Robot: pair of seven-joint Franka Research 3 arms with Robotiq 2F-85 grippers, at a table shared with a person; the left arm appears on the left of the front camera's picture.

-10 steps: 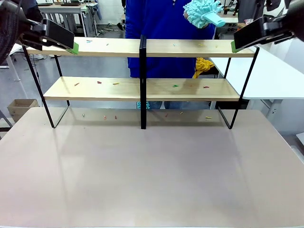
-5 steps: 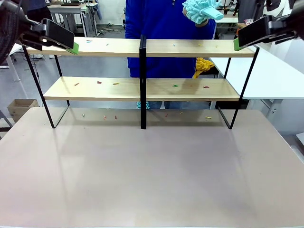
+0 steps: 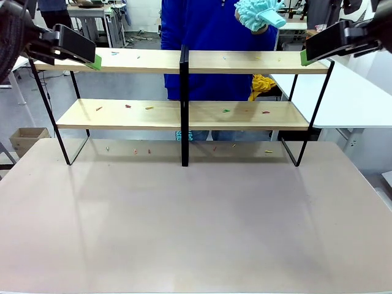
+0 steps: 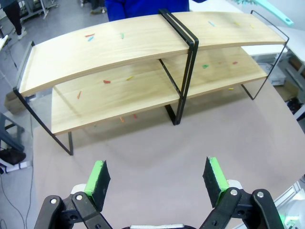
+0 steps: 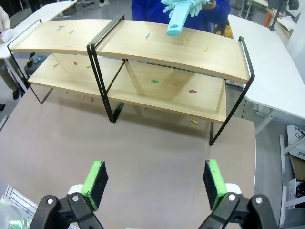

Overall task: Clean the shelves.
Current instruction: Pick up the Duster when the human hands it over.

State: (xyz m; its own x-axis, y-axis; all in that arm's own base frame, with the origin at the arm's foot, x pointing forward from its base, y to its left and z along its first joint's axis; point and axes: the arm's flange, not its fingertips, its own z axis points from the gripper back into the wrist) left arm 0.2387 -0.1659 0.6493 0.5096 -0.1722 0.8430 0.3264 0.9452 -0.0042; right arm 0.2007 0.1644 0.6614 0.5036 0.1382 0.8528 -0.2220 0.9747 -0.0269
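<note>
Far edge of table [image 3: 196,233]: shelves [image 3: 141,60], side by side, scraps littering both tiers.
Duster [image 3: 257,13]: person's, held above upper board, seemingly offered handle first.
Left gripper [image 4: 156,169]: wide open, empty, held clear.
Right gripper [image 5: 153,179]: likewise.

Bright, even overhead light — soft shadows beneath the shelves [image 3: 245,115], which bow in 2 wrist views.
</note>
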